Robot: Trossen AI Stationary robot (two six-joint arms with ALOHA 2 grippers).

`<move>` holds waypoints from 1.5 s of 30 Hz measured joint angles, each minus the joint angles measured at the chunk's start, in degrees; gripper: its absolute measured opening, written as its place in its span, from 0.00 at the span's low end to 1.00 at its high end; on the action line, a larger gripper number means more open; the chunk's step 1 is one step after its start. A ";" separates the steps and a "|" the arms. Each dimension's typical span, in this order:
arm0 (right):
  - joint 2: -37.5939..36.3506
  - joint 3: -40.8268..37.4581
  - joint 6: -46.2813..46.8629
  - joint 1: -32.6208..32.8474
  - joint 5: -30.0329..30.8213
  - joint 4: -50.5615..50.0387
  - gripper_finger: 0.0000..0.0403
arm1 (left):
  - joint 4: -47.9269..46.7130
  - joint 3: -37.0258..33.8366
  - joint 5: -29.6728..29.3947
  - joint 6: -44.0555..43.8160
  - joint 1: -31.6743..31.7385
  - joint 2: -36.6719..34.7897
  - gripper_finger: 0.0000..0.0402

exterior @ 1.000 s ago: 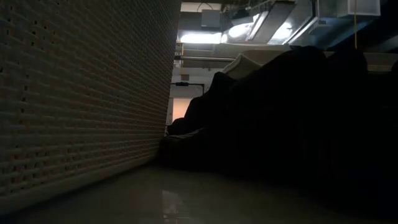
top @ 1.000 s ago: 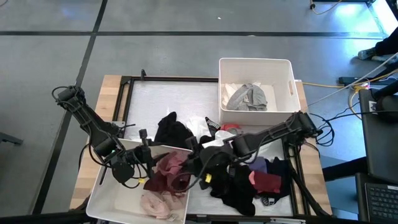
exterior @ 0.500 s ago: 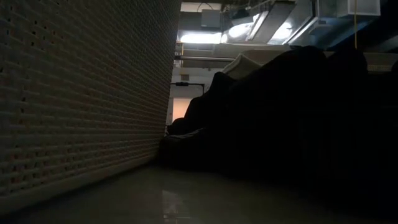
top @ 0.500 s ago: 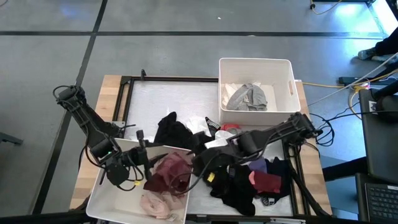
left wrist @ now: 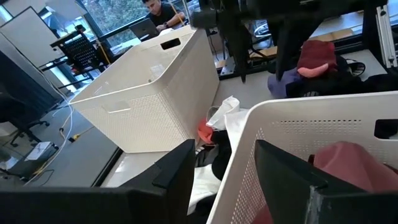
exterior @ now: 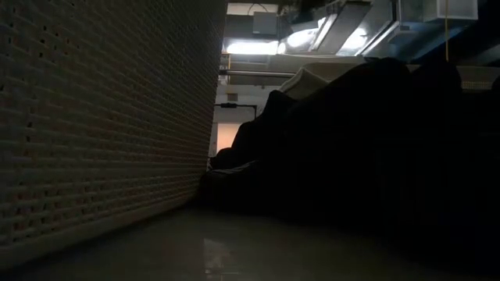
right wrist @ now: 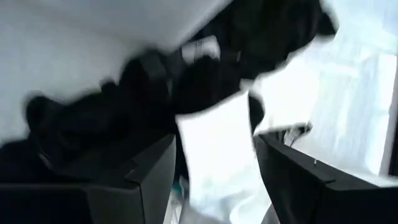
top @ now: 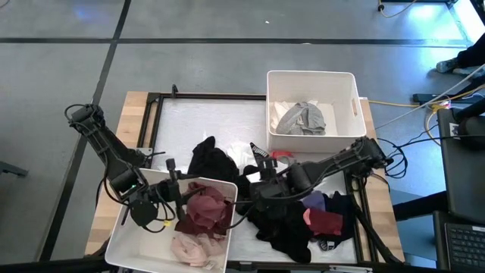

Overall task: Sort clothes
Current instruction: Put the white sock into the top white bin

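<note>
The right gripper point(top: 261, 187) stands over the heap of clothes point(top: 292, 220) at the near middle of the table point(top: 136, 106), just beside the near bin point(top: 121, 241); its fingers point(right wrist: 146, 177) are apart and nothing is clamped between them, with a white garment point(right wrist: 221, 155) and black ones directly ahead. The left gripper point(top: 173, 191) hangs over the near bin's far wall with its fingers also apart and empty. That bin holds maroon and pink pieces point(top: 203, 220); the far bin point(top: 311, 80) on the right holds a grey piece point(top: 301, 117). Risk noted: the maroon garment lies close to the bin's right rim and may be dragged out if the right arm sweeps past. The black items are tangled, so one grasp may lift several together.
</note>
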 joint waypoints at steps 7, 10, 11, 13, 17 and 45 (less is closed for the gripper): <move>-6.90 -16.98 7.21 0.97 0.93 5.20 0.56 | -0.10 -0.02 0.02 0.00 0.02 0.00 0.39; -10.79 -23.87 9.44 2.23 0.59 11.07 0.56 | -0.09 -0.04 0.02 0.00 0.02 0.00 0.39; -11.86 -25.69 9.97 2.74 0.57 13.31 0.56 | -0.07 -0.04 0.02 0.01 0.02 0.00 0.39; -13.60 -29.14 10.74 3.67 1.52 17.37 0.56 | -0.07 -0.04 0.04 0.00 0.04 0.00 0.39; -14.54 -34.53 10.56 4.87 5.96 26.81 0.56 | -0.04 -0.04 0.07 0.00 0.50 0.00 0.39; -14.17 -43.97 3.13 4.98 16.77 42.51 0.12 | -0.11 -0.04 0.07 0.20 1.22 0.00 0.39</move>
